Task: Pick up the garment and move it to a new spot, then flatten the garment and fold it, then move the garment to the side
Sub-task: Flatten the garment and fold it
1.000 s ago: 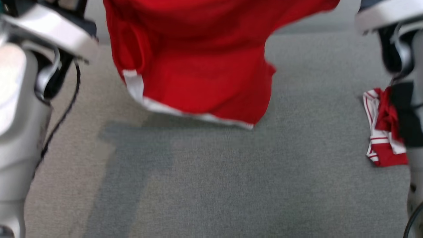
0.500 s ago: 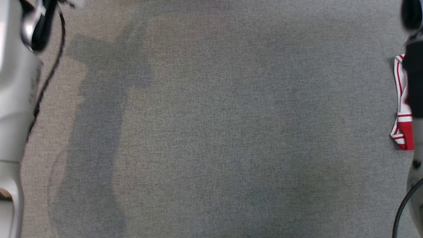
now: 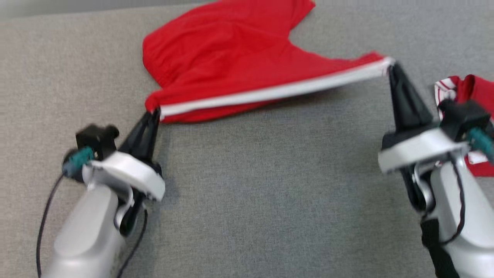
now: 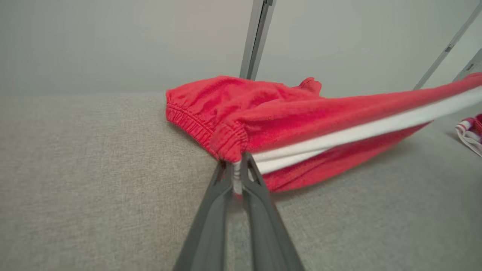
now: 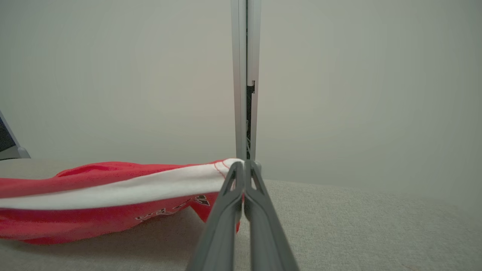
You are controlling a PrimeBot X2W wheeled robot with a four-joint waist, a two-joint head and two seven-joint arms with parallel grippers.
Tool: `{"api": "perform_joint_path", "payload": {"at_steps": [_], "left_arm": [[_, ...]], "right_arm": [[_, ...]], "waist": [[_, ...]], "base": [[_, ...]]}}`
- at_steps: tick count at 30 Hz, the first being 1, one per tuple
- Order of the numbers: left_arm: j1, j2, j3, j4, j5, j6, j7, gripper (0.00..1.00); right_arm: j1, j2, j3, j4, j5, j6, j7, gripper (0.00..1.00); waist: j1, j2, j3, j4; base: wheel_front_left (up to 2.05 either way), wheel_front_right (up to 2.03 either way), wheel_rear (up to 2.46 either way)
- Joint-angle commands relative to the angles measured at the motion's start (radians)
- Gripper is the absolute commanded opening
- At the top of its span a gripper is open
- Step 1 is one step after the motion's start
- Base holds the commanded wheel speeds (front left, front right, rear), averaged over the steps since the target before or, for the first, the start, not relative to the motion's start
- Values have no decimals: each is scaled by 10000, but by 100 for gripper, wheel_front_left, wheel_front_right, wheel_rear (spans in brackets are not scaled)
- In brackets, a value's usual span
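Down from hanging in the air a second ago: red garment (image 3: 224,58) now on the grey surface (image 3: 270,193), stretched between both arms.
Red body spread over the far part of the surface, white stripe (image 3: 278,90) along the near edge pulled taut. On the elastic waistband (image 4: 196,124) corner at the stripe's left end, left gripper (image 3: 155,112) clamped tight; on the hem corner at the other end, right gripper (image 3: 392,67) pinched closed. Just beside it, red-and-white garment (image 3: 471,85), folded.

Light: bright, even, diffuse, from overhead; no glare. Shadows: soft, faint, on the grey surface (image 3: 270,185) just under the raised red garment (image 3: 231,58). Sharpness: head view mildly motion-blurred throughout; wrist views soft, near foreground defocused, far wall (image 5: 113,75) dimming toward corners.
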Motion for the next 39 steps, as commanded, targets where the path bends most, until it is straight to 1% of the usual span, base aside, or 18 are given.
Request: {"api": "perform_joint_path", "payload": {"at_steps": [1,2,3,8,10,11,15,21,26,30,35,36,37,38,39], "left_arm": [[521,-10,260,-92,-25,2,-40,0],[900,-105,399,-155,-30,2,-40,0],[1230,-164,568,-258,1,4,-40,0],[2806,-383,694,-537,166,4,-29,0],[3429,-406,675,-559,231,4,-29,0],[3981,-420,680,-529,254,4,-29,0],[5175,-513,923,-594,232,5,-29,0],[6595,-870,1525,-1118,247,2,-28,0],[7199,-1037,1634,-1531,382,2,-30,0],[7145,-1066,1595,-1599,482,2,-30,0],[6990,-1112,1889,-1702,822,0,-30,0],[6967,-1110,1957,-1694,888,2,-30,0],[6927,-1124,1999,-1725,954,2,-30,0],[6891,-1141,2029,-1764,1059,2,-30,26],[6878,-1166,2087,-1780,1132,2,-30,80]], "right_arm": [[591,-116,-38,-193,-15,-7,-49,0],[955,-168,-22,-348,-115,-7,-49,0],[1356,-74,-36,-422,-39,-7,-49,0],[2997,138,-225,-678,101,-7,-49,0],[3649,184,-281,-641,140,-7,-50,0],[4228,232,-308,-621,169,-9,-50,0],[5405,302,-319,-689,271,-9,-50,0],[6830,292,-244,-1091,352,-6,-49,0],[7412,253,-216,-1444,391,-4,-49,0],[7266,297,-117,-1502,334,-4,-49,0],[7009,376,37,-1397,272,-4,-49,0],[6979,398,72,-1349,272,-4,-49,18],[6938,423,97,-1294,251,-6,-49,49],[6892,449,118,-1261,229,-4,-50,100],[6853,474,139,-1237,228,-4,-49,100]], "waist": [[0,0,-539,-32],[0,0,-717,-24],[0,0,-864,-31],[0,0,-1779,-26],[0,0,-2219,-1],[0,0,-2667,11],[0,0,-3596,-58],[0,0,-4203,-81],[0,0,-4246,-5],[0,0,-4173,83],[0,0,-4071,123],[0,0,-4055,123],[0,0,-4036,126],[0,0,-4015,131],[0,0,-3996,137]], "base": [[0,0,0],[0,0,0],[0,0,0],[0,0,0],[0,0,0],[0,0,0],[0,0,0],[0,0,0],[0,0,0],[0,0,0],[0,0,0],[0,0,0],[0,0,0],[0,0,0],[0,0,0]]}}
